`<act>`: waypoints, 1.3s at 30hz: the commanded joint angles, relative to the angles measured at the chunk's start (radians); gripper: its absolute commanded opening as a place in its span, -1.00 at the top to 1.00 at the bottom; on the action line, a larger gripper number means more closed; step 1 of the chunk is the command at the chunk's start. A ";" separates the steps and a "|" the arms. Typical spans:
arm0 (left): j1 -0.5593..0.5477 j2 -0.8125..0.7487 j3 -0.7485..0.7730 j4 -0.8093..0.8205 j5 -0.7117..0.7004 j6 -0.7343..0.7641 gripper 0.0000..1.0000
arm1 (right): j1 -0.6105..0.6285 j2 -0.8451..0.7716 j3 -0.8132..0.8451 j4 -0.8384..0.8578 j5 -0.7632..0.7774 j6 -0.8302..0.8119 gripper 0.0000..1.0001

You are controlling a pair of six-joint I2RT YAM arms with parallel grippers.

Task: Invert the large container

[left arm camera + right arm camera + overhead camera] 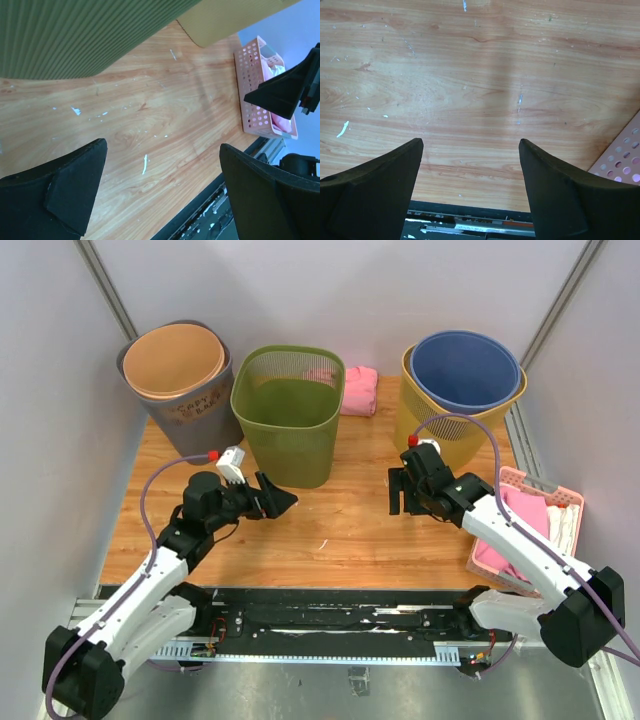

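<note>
The green mesh bin [288,410] stands upright, mouth up, at the back middle of the wooden table [340,525]. Its ribbed wall fills the top left of the left wrist view [75,35]. My left gripper [278,502] is open and empty, well above the table just in front of the bin's near left corner, and apart from it [162,150]. My right gripper [400,495] is open and empty over bare wood right of the bin [471,145]. It also shows in the left wrist view [285,92].
A grey bin [190,405] with a tan bin [175,358] nested inside stands back left. A yellow bin [450,420] holding a blue bin [465,370] stands back right. A pink cloth [358,390] lies behind. A pink basket [545,502] with cloths sits right.
</note>
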 commanded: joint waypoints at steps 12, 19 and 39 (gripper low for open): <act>-0.262 0.168 -0.003 0.204 -0.150 -0.003 -0.98 | 0.014 -0.054 0.008 0.039 0.008 -0.074 -0.58; -0.367 0.214 0.013 0.194 -0.213 0.048 -0.98 | 0.014 -0.091 0.184 0.023 0.129 -0.236 -0.60; -0.383 0.331 0.135 0.163 -0.042 0.192 -0.98 | -0.277 0.313 0.905 -0.078 -0.111 -0.384 -0.36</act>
